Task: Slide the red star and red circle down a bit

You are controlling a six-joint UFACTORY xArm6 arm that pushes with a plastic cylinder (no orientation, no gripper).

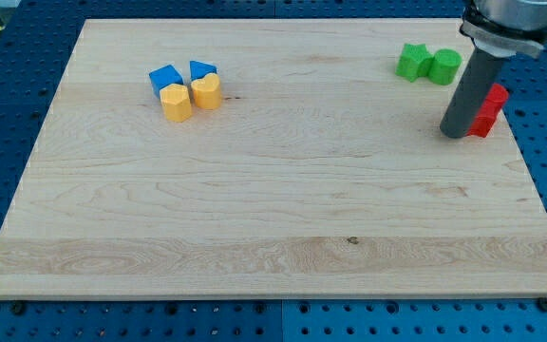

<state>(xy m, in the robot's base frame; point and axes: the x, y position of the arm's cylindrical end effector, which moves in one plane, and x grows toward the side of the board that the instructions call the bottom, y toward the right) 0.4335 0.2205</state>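
Observation:
Two red blocks [488, 110] sit near the board's right edge, partly hidden behind the dark rod, so I cannot tell star from circle. One red piece shows higher by the rod [497, 94], the other lower [483, 124]. My tip [454, 132] rests on the board just left of the red blocks, touching or nearly touching them.
A green star [412, 61] and a green round block [445, 66] sit at the view's top right, left of the rod's upper part. At upper left a cluster: blue cube [164, 77], blue triangle [202, 69], yellow hexagon [176, 103], yellow heart-like block [206, 92]. The wooden board [273, 209] ends close right of the red blocks.

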